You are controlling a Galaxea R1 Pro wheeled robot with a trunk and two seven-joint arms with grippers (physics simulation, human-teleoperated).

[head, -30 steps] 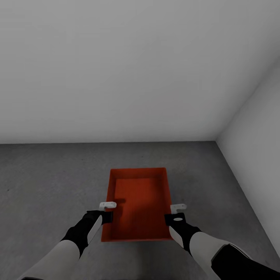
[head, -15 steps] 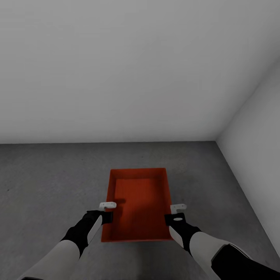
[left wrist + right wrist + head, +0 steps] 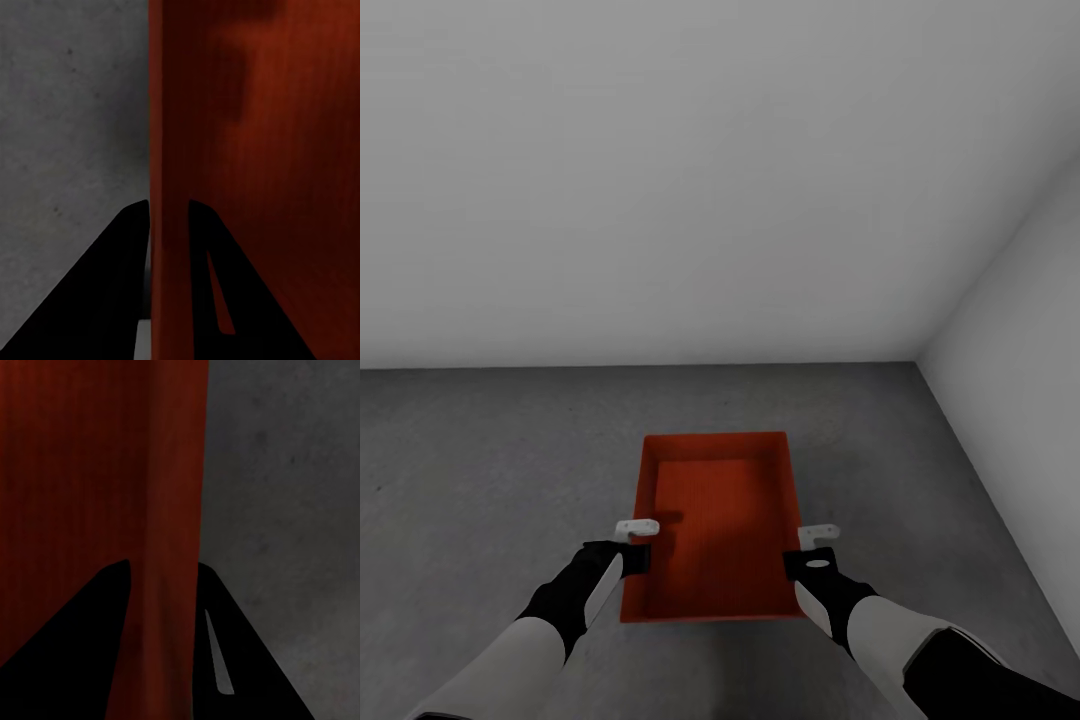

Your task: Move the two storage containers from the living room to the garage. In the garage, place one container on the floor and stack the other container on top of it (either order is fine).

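From my head camera I see one red-orange storage container (image 3: pixel 715 520) held between my two arms above the grey speckled floor (image 3: pixel 480 470) of the garage, its long axis running away from me toward the white back wall (image 3: pixel 690 180). A second white wall (image 3: pixel 1020 330) closes the room on my right, and the two meet in a corner beyond the container's far right corner. My left gripper (image 3: pixel 635 540) sits on the container's left long wall, closer to its near end than its far end, and my right gripper (image 3: pixel 815 548) sits on the right long wall at about the same place. In the left wrist view the left gripper (image 3: pixel 169 217) has one dark finger on the outer side of the wall and one on the inner side, so its fingers (image 3: pixel 112 285) are pinching the container's left wall (image 3: pixel 169 150), with grey concrete (image 3: pixel 67 112) beyond. In the right wrist view the right gripper (image 3: pixel 161 577) does the same: its fingers (image 3: pixel 240 660) straddle and pinch the right wall (image 3: pixel 176 472), the red interior on one side and the floor (image 3: pixel 292 472) on the other. I cannot tell whether the container's bottom is touching the floor or hanging just above it. The container is open-topped and I see nothing inside it.
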